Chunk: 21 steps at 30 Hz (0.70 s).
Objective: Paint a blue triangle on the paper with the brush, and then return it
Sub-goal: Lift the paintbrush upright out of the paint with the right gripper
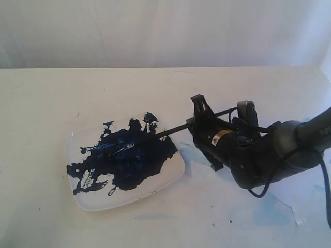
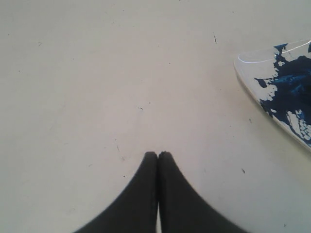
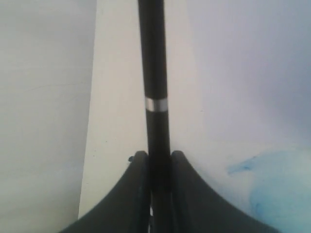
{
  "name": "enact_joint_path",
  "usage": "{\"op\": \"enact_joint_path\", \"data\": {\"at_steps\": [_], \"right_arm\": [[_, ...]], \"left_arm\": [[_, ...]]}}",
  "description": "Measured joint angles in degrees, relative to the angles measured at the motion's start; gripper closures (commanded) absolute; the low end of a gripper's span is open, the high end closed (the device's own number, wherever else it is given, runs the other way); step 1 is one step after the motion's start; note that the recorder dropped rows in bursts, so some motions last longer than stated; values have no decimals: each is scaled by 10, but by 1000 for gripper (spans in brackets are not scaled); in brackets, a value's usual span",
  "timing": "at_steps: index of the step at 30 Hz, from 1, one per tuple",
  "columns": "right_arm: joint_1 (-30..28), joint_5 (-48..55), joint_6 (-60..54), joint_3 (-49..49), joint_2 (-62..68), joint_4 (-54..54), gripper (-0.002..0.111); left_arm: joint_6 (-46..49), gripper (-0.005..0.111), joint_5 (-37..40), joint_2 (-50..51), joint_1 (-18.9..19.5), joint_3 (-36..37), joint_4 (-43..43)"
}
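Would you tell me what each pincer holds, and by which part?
Right pincer: the brush, by its black handle, short of the silver band. Left pincer: nothing, shut.

— What colour is the plate [image 1: 158, 188]?
— White, with a ragged blotch of dark-blue paint [image 1: 129, 160] over most of it. The blotch is splattered at its edges, and small white gaps show through.
— And the brush [image 3: 154, 73]?
— Black all along, with one narrow silver band [image 3: 157, 104].
— Your claws?
— Plain matte black, both my right claw [image 3: 158, 158] and my left claw [image 2: 158, 155]. My right wrist carries a small yellow-orange label [image 1: 223, 135].
— The paper [image 3: 233, 73]?
— Whitish with a faint lavender tint, marked by pale light-blue smears [image 3: 272, 184].
— The table [image 2: 97, 73]?
— Off-white, dotted with a few tiny dark specks [image 2: 214, 38].
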<state>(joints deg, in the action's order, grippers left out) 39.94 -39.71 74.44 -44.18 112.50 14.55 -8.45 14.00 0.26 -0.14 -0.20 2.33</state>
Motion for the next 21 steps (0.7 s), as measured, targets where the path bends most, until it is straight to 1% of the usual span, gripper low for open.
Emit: {"op": "enact_joint_path", "data": {"at_steps": [13,15,18,21], "right_arm": [[0,-24,-248,1,-102,-32,103],[0,-28,-299,1,-109,-49,107],[0,-48,-373,1,-117,-99,108],[0,-88,-398,1,-118,-166,108]], "left_arm": [[0,107,0,0,0,0,0],[0,107,0,0,0,0,0],[0,107,0,0,0,0,0],[0,107,0,0,0,0,0]]}}
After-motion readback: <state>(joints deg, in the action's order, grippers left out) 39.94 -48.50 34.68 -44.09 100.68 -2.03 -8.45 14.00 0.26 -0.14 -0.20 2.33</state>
